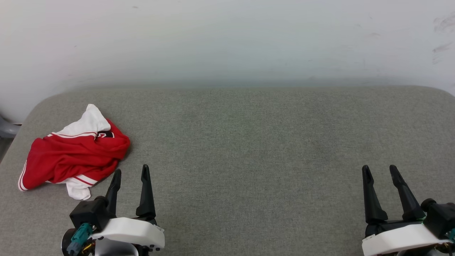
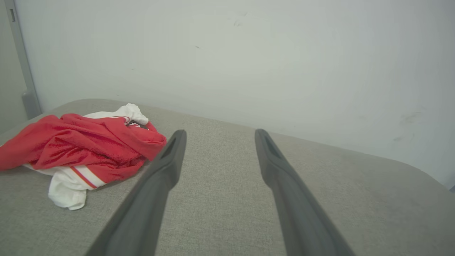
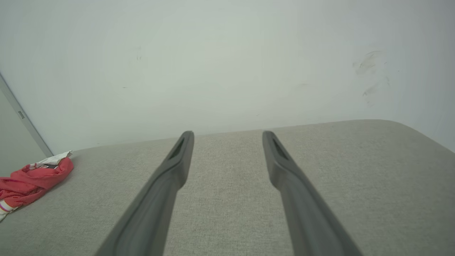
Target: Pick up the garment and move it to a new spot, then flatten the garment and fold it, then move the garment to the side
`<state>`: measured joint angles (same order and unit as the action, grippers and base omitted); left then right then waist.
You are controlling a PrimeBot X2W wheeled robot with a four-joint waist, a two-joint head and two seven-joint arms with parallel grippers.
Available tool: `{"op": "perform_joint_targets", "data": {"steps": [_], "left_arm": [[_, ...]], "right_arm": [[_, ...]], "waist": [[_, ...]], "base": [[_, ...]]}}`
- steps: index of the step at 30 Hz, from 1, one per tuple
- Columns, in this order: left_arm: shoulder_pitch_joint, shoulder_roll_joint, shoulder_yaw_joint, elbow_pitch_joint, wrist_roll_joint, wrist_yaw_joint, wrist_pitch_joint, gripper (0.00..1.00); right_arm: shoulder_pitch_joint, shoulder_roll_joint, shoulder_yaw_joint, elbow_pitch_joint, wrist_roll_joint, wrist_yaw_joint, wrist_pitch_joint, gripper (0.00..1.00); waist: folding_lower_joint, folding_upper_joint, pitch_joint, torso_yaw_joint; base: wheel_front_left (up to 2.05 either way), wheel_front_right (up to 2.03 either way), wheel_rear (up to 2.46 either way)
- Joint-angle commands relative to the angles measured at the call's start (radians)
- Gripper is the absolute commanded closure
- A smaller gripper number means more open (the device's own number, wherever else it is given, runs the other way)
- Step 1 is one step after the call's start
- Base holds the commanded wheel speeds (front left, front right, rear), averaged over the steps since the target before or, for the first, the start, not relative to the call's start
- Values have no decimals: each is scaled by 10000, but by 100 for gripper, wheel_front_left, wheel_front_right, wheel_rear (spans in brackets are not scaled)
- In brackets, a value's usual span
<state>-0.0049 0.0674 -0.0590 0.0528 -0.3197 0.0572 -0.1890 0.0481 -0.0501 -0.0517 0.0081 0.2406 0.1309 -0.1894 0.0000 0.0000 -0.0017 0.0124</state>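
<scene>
No legible txt, brand, nr or sign in any view. Closest thing: a small dark patch (image 1: 105,134) w/ faint pale marking on the garment (image 1: 71,158), just beside the red-and-white stripe trim where the red fabric meets the white. It's too small and creased to read in the head view, and partly tucked under a fold in the left wrist view. Grey scuffs (image 1: 442,25) on the wall (image 1: 227,39) are smudges, not writing.
</scene>
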Motion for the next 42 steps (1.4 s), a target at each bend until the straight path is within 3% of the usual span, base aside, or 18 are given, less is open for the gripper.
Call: {"op": "perform_joint_targets", "data": {"steps": [1, 27, 36, 42], "left_arm": [[38, 57, -40, -120, 313, -20, -122, 0], [280, -133, 87, 33, 1913, -283, -622, 0], [339, -170, 194, 58, 2359, -357, -782, 0], [362, -174, 237, 187, 2079, -391, -768, 0]], "right_arm": [[75, -4, 23, -148, -343, -3, -118, 0], [402, -1, 233, -328, -1710, -3, -619, 0], [504, 0, 162, -193, -1636, -3, -772, 0], [520, 0, 132, -13, -1265, -3, -766, 0]], "waist": [[0, 0, 3, 3], [0, 0, -32, 42], [0, 0, -17, 66], [0, 0, -19, 52]], "base": [[0, 0, 0], [0, 0, 0], [0, 0, 0], [0, 0, 0]]}}
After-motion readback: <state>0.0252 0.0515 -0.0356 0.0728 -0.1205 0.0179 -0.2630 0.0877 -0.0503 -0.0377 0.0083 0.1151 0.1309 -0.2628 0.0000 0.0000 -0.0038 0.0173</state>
